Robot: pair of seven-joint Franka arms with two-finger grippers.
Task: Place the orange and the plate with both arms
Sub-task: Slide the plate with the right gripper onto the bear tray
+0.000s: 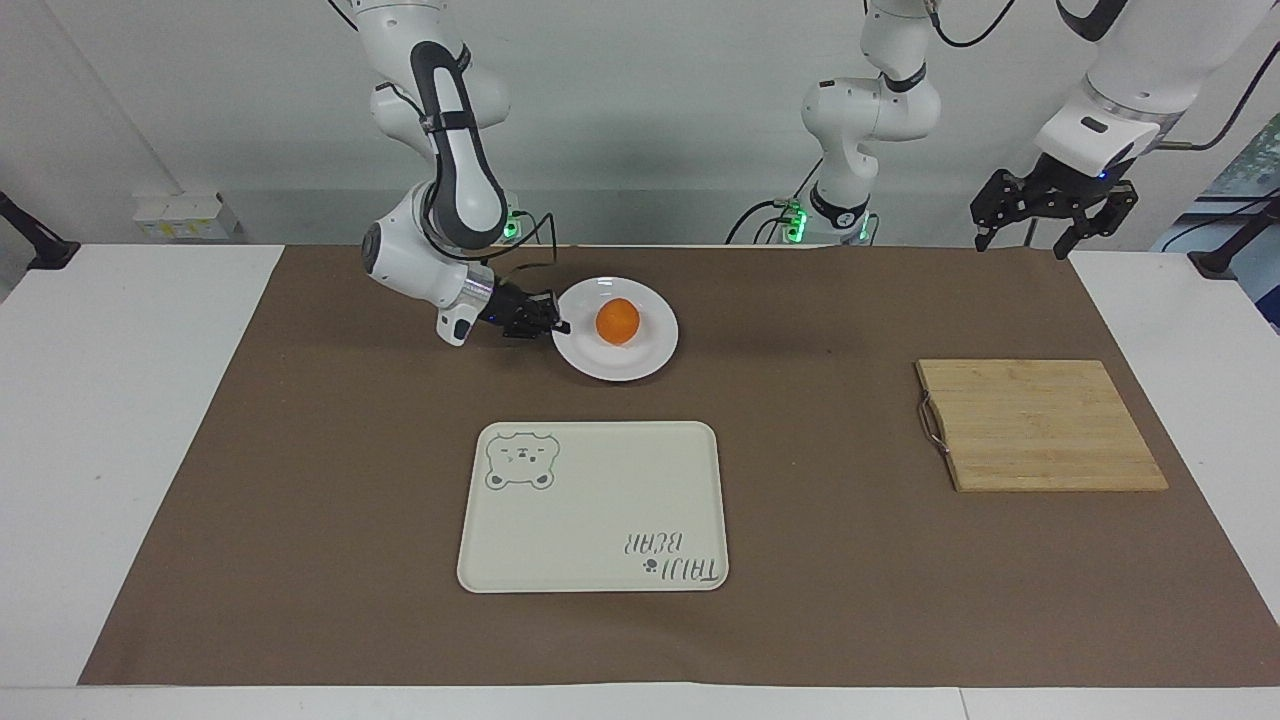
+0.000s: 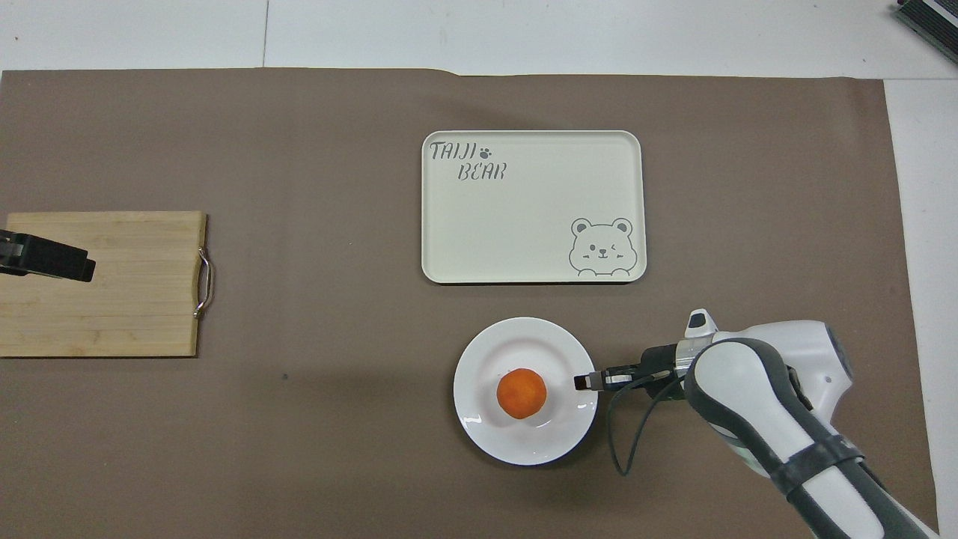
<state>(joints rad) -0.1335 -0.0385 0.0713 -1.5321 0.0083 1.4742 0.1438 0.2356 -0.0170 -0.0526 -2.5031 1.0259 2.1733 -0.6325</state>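
The white plate (image 1: 640, 355) (image 2: 494, 442) lies on the brown mat, nearer to the robots than the tray, with the orange (image 1: 618, 322) (image 2: 522, 394) in its well. My right gripper (image 1: 560, 326) (image 2: 584, 382) reaches in low and sideways and is shut on the plate's rim at the edge toward the right arm's end. My left gripper (image 1: 1055, 212) (image 2: 46, 259) is open and empty, and it waits high over the cutting board.
A cream tray (image 1: 600, 470) (image 2: 524, 224) with a bear drawing lies mid-table, farther from the robots than the plate. A wooden cutting board (image 1: 1040, 425) (image 2: 127, 299) with a metal handle lies toward the left arm's end.
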